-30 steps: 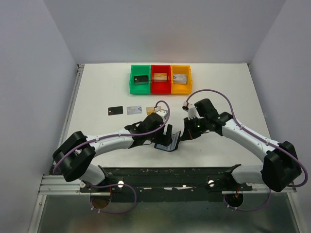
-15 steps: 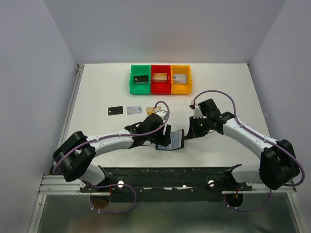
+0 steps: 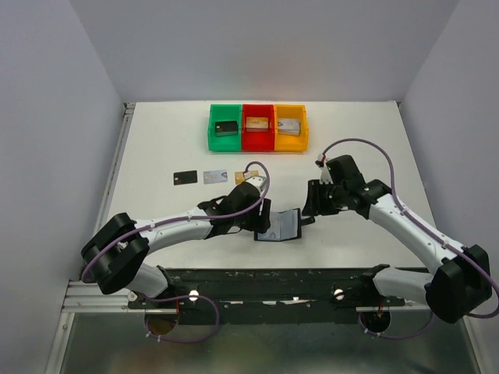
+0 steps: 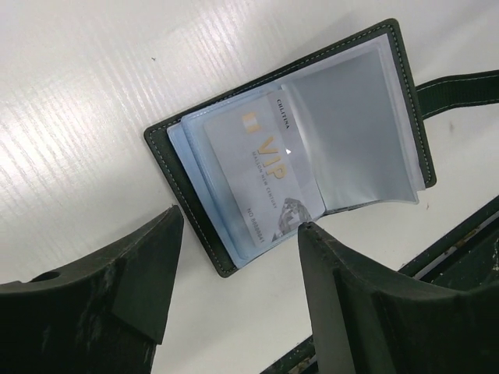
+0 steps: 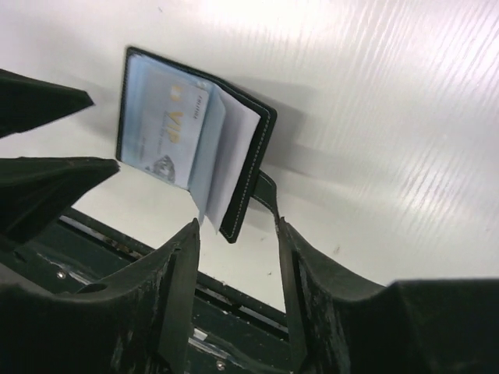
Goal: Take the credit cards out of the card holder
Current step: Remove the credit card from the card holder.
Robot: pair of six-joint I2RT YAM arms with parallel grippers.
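Surface: white table (image 3: 156, 156) enclosed by plain pale walls (image 3: 47, 117); a dark rail (image 3: 273, 279) runs along the edge nearest the card holder.
Card holder: black card holder (image 3: 282, 226) lies opened on the table, blue-grey inner faces up. In the right wrist view its right cover is tilted up off the table and the clear sleeves (image 4: 351, 125) are fanned out.
Strap: a black strap (image 4: 460, 89) sticks out from the card holder's right cover.
Card in holder: one pale VIP card (image 4: 265, 175) with gold lettering sits in a sleeve on the card holder's left half.
Cards out: a black card (image 3: 185, 178) and a silver card (image 3: 214, 177) lie flat, well apart from the card holder, beyond it and to its left.
Left gripper: left gripper (image 3: 265, 220) is at the card holder's left edge, jaws wide, nothing between them.
Right gripper: right gripper (image 3: 310, 204) is just beside the card holder's right edge, jaws parted, gripping nothing.
Bins: green bin (image 3: 211, 136), red bin (image 3: 257, 145) and yellow bin (image 3: 290, 145) stand in a row far beyond the card holder.
Change from one second ago: the card holder stood half-folded with the right gripper pinched on its right cover; that cover has been let go, the holder has spread open, and the right gripper has drawn back to the right.
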